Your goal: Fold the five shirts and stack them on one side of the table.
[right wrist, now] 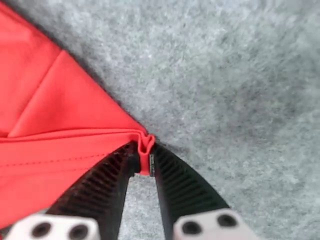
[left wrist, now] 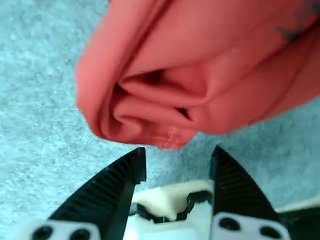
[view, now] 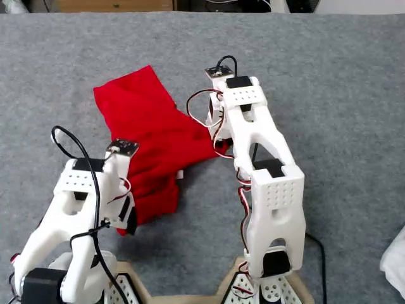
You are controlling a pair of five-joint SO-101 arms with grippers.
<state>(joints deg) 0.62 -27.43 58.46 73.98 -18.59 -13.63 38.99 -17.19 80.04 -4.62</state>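
Observation:
A red shirt (view: pixel 149 126) lies crumpled on the grey table, left of centre. My right gripper (right wrist: pixel 145 147) is shut on a folded corner of the red shirt (right wrist: pixel 60 125) at its right edge; from above, the right gripper (view: pixel 221 149) sits under the arm at that edge. My left gripper (left wrist: pixel 178 150) is open, its jaws spread just short of a bunched, rolled fold of the shirt (left wrist: pixel 200 65). In the high view the left gripper (view: pixel 128 218) is at the shirt's near end, by the table's front left.
The grey felt table (view: pixel 329 76) stretches bare to the right and back. A white bundle (view: pixel 395 259) shows at the right edge. A wooden piece of furniture (view: pixel 114 5) stands behind the table.

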